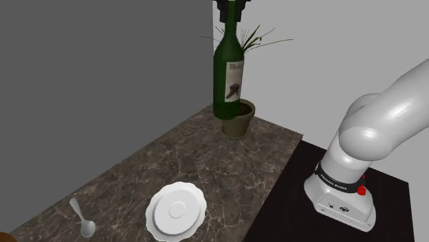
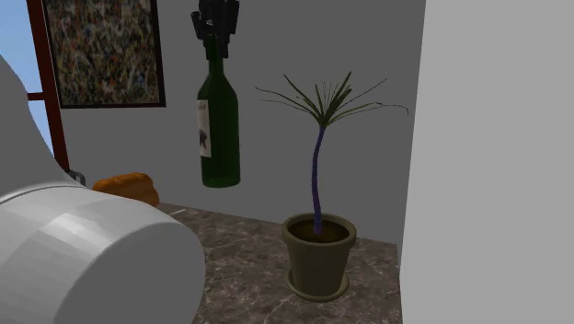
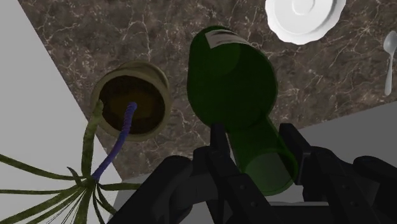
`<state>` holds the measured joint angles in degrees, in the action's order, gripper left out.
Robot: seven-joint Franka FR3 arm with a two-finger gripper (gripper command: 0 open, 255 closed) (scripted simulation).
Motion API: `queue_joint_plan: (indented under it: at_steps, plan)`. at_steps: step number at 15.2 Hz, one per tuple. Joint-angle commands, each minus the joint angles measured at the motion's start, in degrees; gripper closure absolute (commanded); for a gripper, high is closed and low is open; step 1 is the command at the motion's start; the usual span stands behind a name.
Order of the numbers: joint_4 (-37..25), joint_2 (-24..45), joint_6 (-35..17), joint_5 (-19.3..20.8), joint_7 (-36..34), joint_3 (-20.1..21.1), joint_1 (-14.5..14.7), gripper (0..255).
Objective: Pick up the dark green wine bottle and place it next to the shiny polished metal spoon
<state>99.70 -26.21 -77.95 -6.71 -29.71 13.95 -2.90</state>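
At the top centre of the shoulder view, the gripper (image 1: 232,8) pinches the bottle (image 1: 230,79) by its neck, holding it upright above the counter (image 1: 172,151), near the plant (image 1: 238,118) and well apart from the spoon (image 1: 82,218) at lower left.

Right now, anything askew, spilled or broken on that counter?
Nothing stands out. The green wine bottle hangs upright from the gripper, clasped at its neck, near the potted plant. The white plate and spoon lie flat on the counter.
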Motion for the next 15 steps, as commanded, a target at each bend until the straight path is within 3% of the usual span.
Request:
queue_joint_plan:
  at_steps: [1, 8, 15]
  plan:
    - [-0.14, 2.32, -2.45, -0.13, -2.27, 2.11, 0.28, 255]
    - [-2.34, 11.63, -9.75, 1.38, -9.60, 8.70, 1.37, 255]
    - [-8.58, 24.19, -15.12, 6.55, -17.76, 14.53, 3.60, 255]
